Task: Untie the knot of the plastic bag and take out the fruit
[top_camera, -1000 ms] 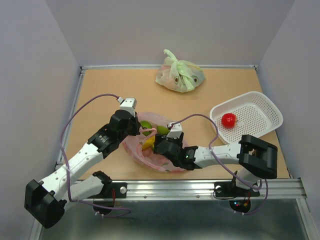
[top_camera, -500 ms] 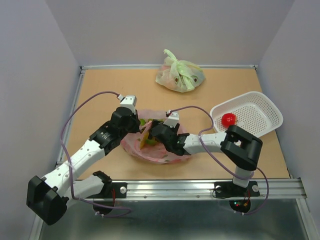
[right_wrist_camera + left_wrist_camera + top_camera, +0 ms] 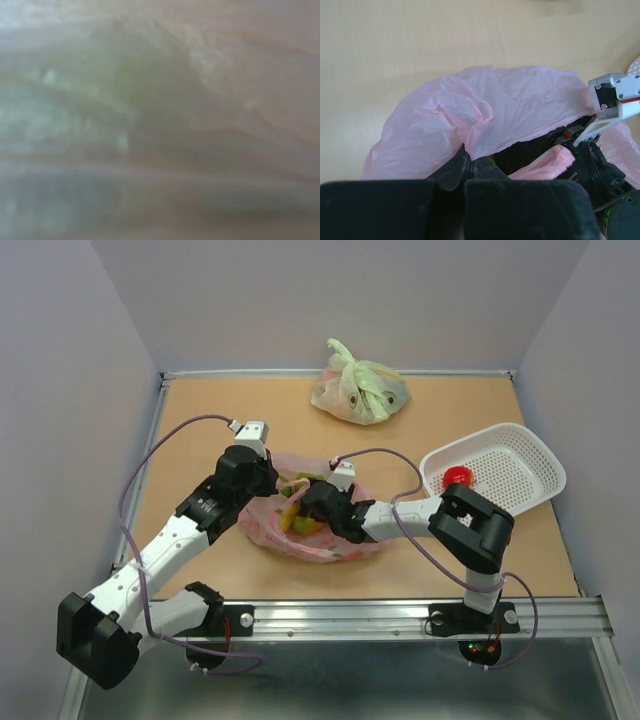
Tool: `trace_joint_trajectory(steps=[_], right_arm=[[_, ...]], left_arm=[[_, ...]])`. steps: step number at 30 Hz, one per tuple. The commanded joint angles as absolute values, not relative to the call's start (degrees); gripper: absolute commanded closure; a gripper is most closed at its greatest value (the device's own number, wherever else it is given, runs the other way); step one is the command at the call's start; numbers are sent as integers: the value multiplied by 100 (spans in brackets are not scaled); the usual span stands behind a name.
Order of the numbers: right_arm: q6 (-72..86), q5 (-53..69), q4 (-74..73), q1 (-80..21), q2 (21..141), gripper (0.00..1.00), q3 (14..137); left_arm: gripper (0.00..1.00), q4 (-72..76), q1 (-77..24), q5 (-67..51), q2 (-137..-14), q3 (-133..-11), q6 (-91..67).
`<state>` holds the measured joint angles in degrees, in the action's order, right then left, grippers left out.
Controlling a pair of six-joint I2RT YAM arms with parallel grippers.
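Observation:
The pink plastic bag (image 3: 335,543) lies open at the table's middle front; it also fills the middle of the left wrist view (image 3: 520,105). My left gripper (image 3: 268,480) is shut on the bag's left rim (image 3: 466,159) and holds it up. My right gripper (image 3: 308,502) reaches into the bag's mouth; its fingers are hidden by plastic. A yellow banana (image 3: 291,514) and a green fruit (image 3: 308,527) show inside, next to the right gripper. A red apple (image 3: 457,477) lies in the white basket (image 3: 515,475). The right wrist view is a blur of plastic.
A knotted pale green bag (image 3: 358,392) with fruit sits at the back middle. The white basket stands at the right, close to my right arm's elbow. My right wrist (image 3: 592,170) shows inside the bag in the left wrist view.
My right gripper has moved left and deeper into the bag, with its elbow swung back toward the basket. My left gripper has drawn the bag's rim up and back.

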<state>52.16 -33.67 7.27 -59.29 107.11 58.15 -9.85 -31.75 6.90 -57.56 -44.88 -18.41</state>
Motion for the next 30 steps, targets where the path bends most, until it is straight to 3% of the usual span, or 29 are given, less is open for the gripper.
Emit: trace_joint_trajectory(steps=[1, 4, 5, 16, 24, 30], right_arm=[[4949, -3322, 1072, -5950, 10469, 81, 5714], [4546, -3314, 1432, -5959, 9977, 99, 5372], [4396, -3287, 1572, -5950, 9836, 99, 5266], [2411, -2768, 3119, -5959, 7938, 99, 4000], [1012, -4296, 3296, -5915, 7225, 99, 4034], [361, -5166, 3287, -5117, 6926, 99, 4140]], left_arm=[[100, -817, -3138, 712, -5379, -4377, -1767], [100, -844, -3129, 791, -5335, -4368, -1758], [100, -861, -3138, 808, -5335, -4368, -1749], [100, -870, -3129, 1204, -5379, -4561, -1565], [100, -651, -3120, 1125, -5844, -5027, -1073], [100, -545, -3129, 1213, -6108, -5282, -817]])
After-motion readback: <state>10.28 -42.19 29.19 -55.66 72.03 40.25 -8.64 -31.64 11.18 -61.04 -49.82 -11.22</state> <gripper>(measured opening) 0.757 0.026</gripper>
